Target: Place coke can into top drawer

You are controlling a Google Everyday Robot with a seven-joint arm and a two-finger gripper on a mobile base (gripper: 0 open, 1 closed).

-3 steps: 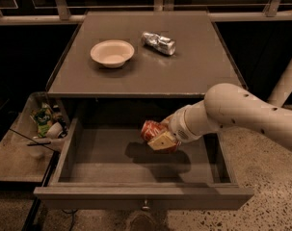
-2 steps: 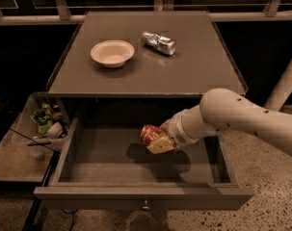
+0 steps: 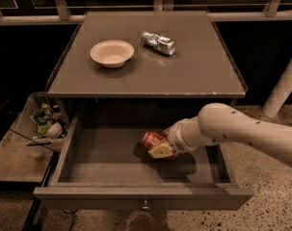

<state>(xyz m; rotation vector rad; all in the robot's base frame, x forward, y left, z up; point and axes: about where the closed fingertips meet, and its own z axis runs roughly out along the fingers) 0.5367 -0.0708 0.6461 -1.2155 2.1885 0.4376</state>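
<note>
Gripper: the white arm's two-finger gripper (image 3: 161, 149) is low inside the wide grey-brown wooden top drawer (image 3: 112, 192), closed around the small red coke can (image 3: 152, 139).
Can: tipped over, right of the drawer's middle, and it looks just above the floor.
Risk: if it is let go while tipped, it may roll and bump a drawer wall.
On top: a round white bowl (image 3: 112, 53) and a crumpled silver can (image 3: 158, 43), well apart from the arm.

On the tabletop (image 3: 193, 71), bowl (image 3: 112, 53) at left with foil can (image 3: 158, 43) just right and behind; below in front, open top drawer (image 3: 140, 196), and inside, right of middle, claw (image 3: 161, 149) gripping coke can (image 3: 152, 139).
</note>
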